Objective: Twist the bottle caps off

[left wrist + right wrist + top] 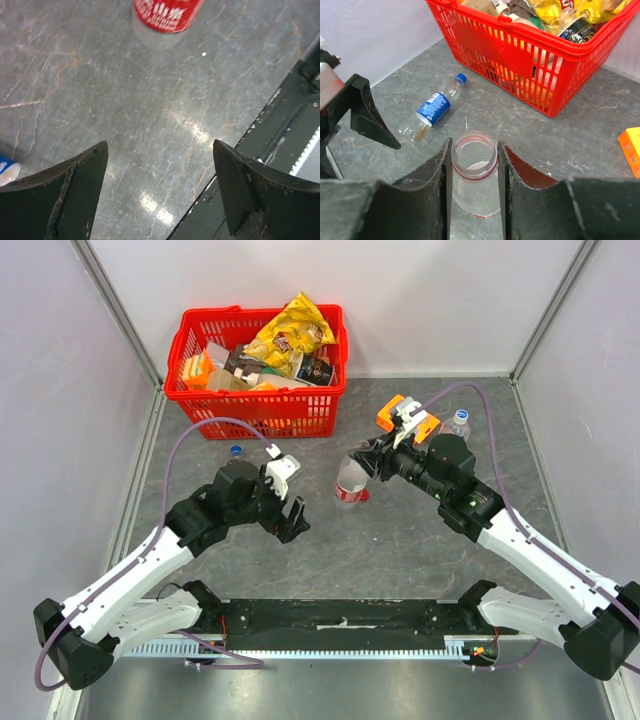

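- The right jaws are clamped on the neck of the red-labelled bottle point(349, 487), which is held up above the surface point(400, 540) in front of the red basket point(260, 415), a little toward its right corner.
- This bottle's mouth is open and no cap is on it. Only a red ring remains around the neck. I can see the loose cap on the surface.
- The left jaws are spread wide with nothing between them. They hover over bare surface in front of the basket's right half and point toward the red-labelled bottle.
- The blue-labelled bottle point(433, 108) lies on its side just in front of the basket's left corner, with its blue cap point(461, 78) on and pointing toward the basket.
- A third, nearly plain bottle point(457, 426) stands well to the right of the basket, beyond the right arm, and is also capped.
- Handling: all three bottles look thin-walled, light and close to empty. They will likely dent under a hard squeeze, spin when twisted, and roll if lying down.
- The stiffest hold is probably at the neck or shoulder, with the other jaws on the ribbed cap, which should give good purchase.
- The basket holds snack packets, including a yellow crisp bag point(292, 332). No bottles show in it.
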You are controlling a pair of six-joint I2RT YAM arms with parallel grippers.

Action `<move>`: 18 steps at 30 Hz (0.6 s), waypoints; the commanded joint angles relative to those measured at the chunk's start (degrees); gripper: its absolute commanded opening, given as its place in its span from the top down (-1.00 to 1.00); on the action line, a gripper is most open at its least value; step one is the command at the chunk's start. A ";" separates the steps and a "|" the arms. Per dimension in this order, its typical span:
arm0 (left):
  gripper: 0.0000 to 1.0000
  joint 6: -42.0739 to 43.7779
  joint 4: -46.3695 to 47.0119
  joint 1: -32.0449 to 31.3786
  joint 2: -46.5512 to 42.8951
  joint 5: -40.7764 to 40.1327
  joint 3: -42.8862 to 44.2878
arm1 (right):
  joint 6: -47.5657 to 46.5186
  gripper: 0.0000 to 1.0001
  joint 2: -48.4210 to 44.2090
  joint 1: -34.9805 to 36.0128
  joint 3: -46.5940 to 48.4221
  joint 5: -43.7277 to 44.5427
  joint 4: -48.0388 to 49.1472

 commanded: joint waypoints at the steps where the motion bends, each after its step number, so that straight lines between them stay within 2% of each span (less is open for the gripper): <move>1: -0.79 -2.94 -2.99 0.01 1.73 -7.16 0.03 | -4.01 1.00 0.28 0.17 2.47 2.60 4.52; 5: -0.79 -3.30 -3.17 0.01 1.91 -6.37 0.03 | -7.09 1.00 2.12 0.17 2.02 4.71 6.90; 9: -0.78 -3.12 -4.04 0.01 1.74 -8.91 -0.41 | -8.76 1.00 4.32 0.17 2.20 7.43 8.83; 14: -0.79 -1.89 -4.22 -0.07 0.25 -9.88 -0.58 | -8.68 1.00 7.04 0.17 1.41 13.05 13.66; 18: -0.79 -1.19 -4.66 -0.16 -0.02 -10.68 -0.67 | -7.45 1.00 11.78 0.17 4.39 17.98 13.67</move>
